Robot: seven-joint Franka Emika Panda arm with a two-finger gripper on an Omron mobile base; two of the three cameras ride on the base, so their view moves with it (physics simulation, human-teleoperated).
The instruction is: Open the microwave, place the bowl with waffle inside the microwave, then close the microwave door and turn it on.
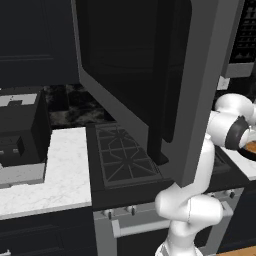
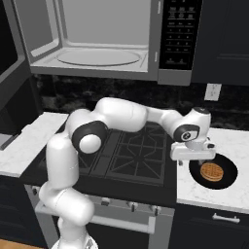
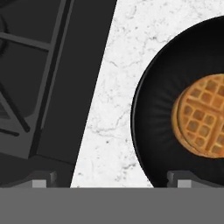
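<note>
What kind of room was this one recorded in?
A home-style kitchen, rendered: an open microwave hangs above a gas stove, with white marble counter beside it holding the bowl with waffle.

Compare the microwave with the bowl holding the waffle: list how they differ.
The microwave is a big grey box mounted above the stove; the bowl with waffle is small, round, black and sits on the white counter. The microwave's cavity stands empty with its door swung open; the bowl holds a waffle. Both are untouched.
</note>
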